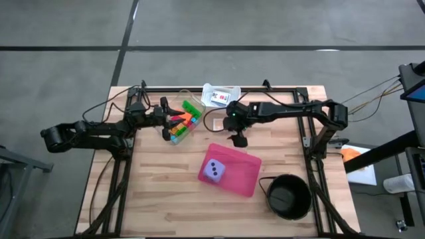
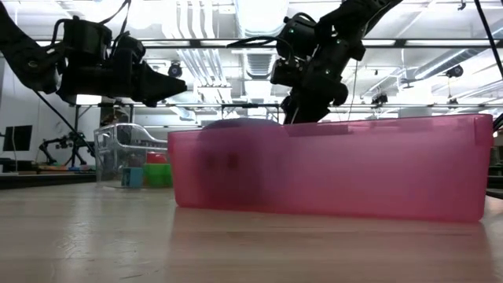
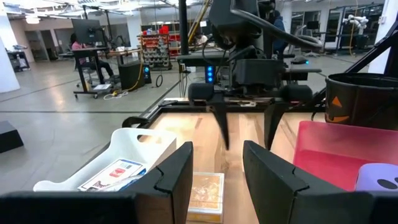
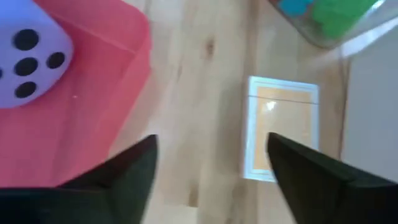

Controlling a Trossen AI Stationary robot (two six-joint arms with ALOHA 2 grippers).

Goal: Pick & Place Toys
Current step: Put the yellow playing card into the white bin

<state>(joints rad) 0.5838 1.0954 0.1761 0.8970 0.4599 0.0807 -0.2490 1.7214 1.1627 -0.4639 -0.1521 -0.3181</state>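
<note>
Several small bricks in green, orange, red and blue lie in a clear container at the far left of the table. They also show in the right wrist view. A lilac die with dark dots lies in a shallow pink tray. My left gripper is open and empty, above the container's left end. My right gripper is open and empty, above bare wood between the container and the pink tray. Its fingers show in the left wrist view.
A small flat card box lies on the wood below my right gripper. A white tray holding a card stands at the far edge. A black round bowl stands near the table's front right. A dark frame rail runs along the table's edges.
</note>
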